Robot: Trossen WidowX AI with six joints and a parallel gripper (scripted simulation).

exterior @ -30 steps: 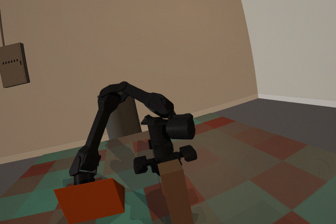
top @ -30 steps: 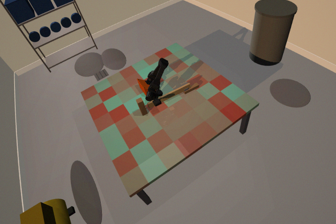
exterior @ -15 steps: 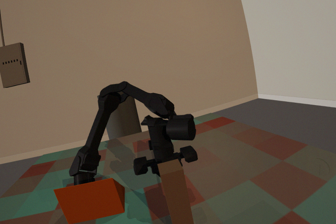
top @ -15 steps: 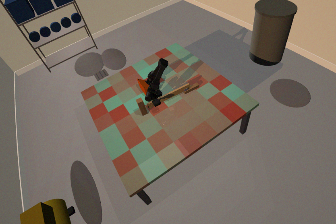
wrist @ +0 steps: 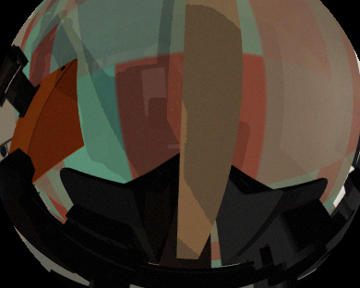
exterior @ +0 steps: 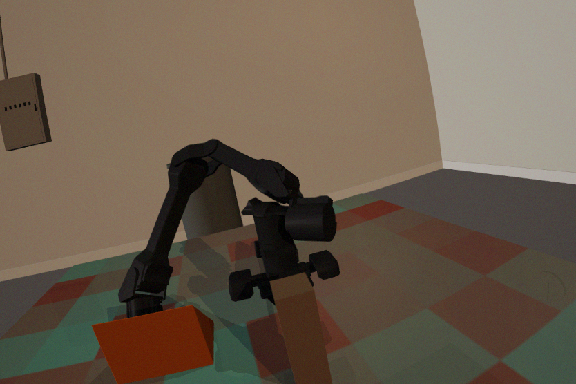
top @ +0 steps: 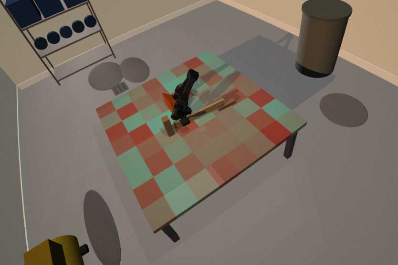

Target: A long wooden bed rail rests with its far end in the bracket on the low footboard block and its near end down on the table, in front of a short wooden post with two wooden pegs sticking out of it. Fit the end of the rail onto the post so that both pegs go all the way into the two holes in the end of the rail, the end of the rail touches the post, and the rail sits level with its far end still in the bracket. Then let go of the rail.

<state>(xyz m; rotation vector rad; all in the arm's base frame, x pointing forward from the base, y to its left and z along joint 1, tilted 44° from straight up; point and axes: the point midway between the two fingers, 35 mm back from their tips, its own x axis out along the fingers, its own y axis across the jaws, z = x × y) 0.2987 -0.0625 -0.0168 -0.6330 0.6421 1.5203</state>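
Rail (top: 202, 110) is clamped in the tool (top: 183, 119), fingers pinched on its near end, lifted off the worktop (top: 185, 205) just beside the post (top: 168, 126). Far end looks seated by the footboard (top: 227, 104). Mating with the pegs and release are left, I'd judge.

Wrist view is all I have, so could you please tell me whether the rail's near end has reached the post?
Observer: The top view shows the short post just beyond the near end of the rail. Whether they touch is too small to tell.
Operator: Thank you. Does the far end sit at the footboard block?
Observer: In the top view it reaches the footboard block. The bracket itself is too small to make out.
Operator: And how is the arm posed?
Observer: The exterior view shows it arched over from its base, with the pincer pointing down and shut on the rail.
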